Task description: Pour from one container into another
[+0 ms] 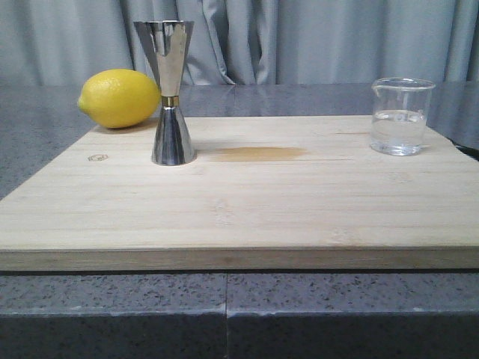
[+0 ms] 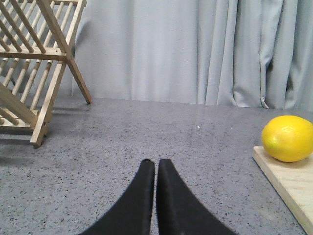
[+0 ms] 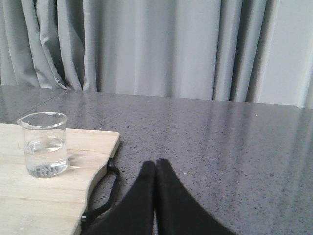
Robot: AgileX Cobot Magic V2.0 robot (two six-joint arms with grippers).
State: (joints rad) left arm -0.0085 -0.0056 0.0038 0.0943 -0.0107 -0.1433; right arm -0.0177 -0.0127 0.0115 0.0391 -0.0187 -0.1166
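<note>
A small clear glass beaker (image 1: 402,116) with clear liquid in it stands at the far right of the wooden board (image 1: 239,202). The right wrist view shows the same beaker (image 3: 44,144) near the board's corner. A tall steel hourglass jigger (image 1: 171,91) with a gold waist band stands upright at the board's back left. My left gripper (image 2: 155,163) is shut and empty over the grey counter, left of the board. Beside the board's right edge my right gripper (image 3: 156,164) is shut too, holding nothing. Neither gripper shows in the front view.
A yellow lemon (image 1: 120,98) lies at the board's back left corner, behind the jigger. A wooden dish rack (image 2: 34,68) stands on the counter far left. A black handle loop (image 3: 105,191) hangs off the board's right edge. Grey curtains close the back.
</note>
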